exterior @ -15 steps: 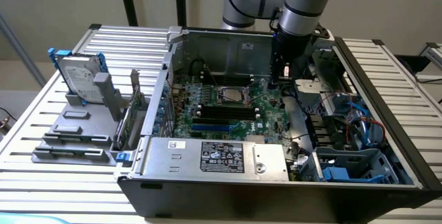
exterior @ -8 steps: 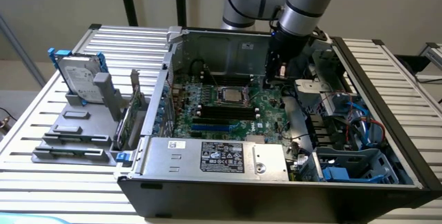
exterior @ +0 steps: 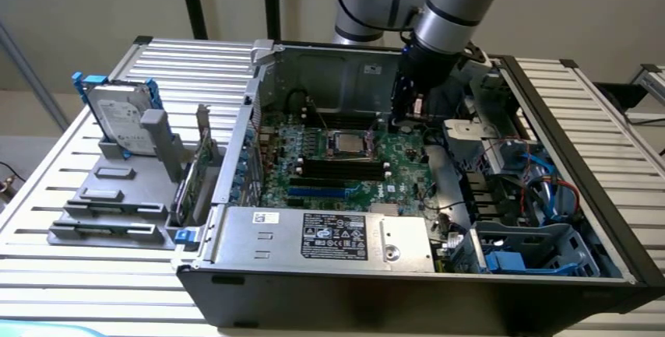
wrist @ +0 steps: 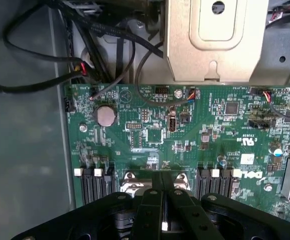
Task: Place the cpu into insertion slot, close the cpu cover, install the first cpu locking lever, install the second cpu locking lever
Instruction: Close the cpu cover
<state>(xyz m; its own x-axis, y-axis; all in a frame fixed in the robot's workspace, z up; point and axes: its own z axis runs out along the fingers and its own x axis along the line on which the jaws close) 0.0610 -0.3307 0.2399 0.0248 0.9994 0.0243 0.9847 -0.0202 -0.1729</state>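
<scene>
On slatted metal table [exterior: 93, 275], beige wall [exterior: 83, 2] behind, open computer case [exterior: 416, 298], gripper [wrist: 162, 181] closed over motherboard [wrist: 155, 135]

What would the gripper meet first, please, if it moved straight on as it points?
Probably the bare green motherboard beside the insertion slot, just beyond the shut gripper; depth is unclear.
</scene>
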